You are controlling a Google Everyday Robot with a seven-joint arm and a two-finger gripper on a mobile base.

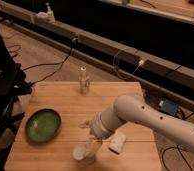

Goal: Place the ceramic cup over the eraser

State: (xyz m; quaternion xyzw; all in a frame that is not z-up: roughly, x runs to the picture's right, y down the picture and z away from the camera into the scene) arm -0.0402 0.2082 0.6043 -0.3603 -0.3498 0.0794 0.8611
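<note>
The white arm reaches down over the wooden table (65,100); its gripper (91,146) is raised over the front edge, right of the round green bowl (43,125) and just left of the white rectangular block (117,142); the small plain white ceramic cup (82,151) is at its tip, touching the fingers, though I cannot tell whether they are clamped on it or apart. The black eraser is not visible; it may be under or behind the cup. To do this well, I'd say: keep the cup mouth-down and level, centre it over the eraser, lower straight, let go only once the rim rests flat; avoid nudging the block. The slim white bottle (83,80) stands well behind the bowl, out of play.
</note>
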